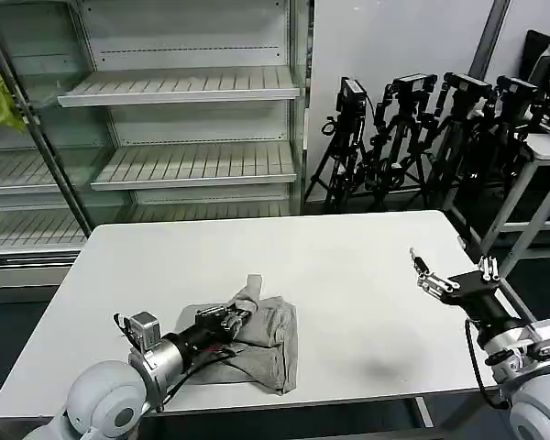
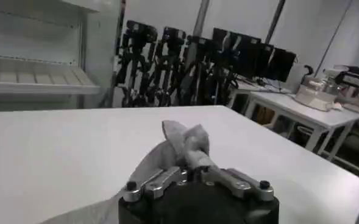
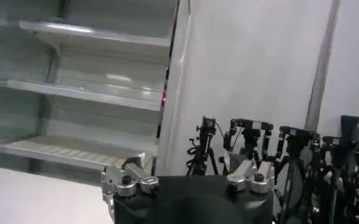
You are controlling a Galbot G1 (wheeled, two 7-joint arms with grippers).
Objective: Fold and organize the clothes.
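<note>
A light grey T-shirt point(image 1: 257, 339) lies bunched near the front edge of the white table point(image 1: 348, 275), toward the robot's left, partly folded; its long axis runs roughly front to back, one corner raised toward the table's middle. The left gripper point(image 1: 243, 310) is pinched shut on that raised corner, so a fold seems to be in hand; next it likely must carry the corner across and lay it flat. The right gripper point(image 1: 449, 273) hovers over the table's right side, well apart, fingers spread wide and holding nothing.
</note>
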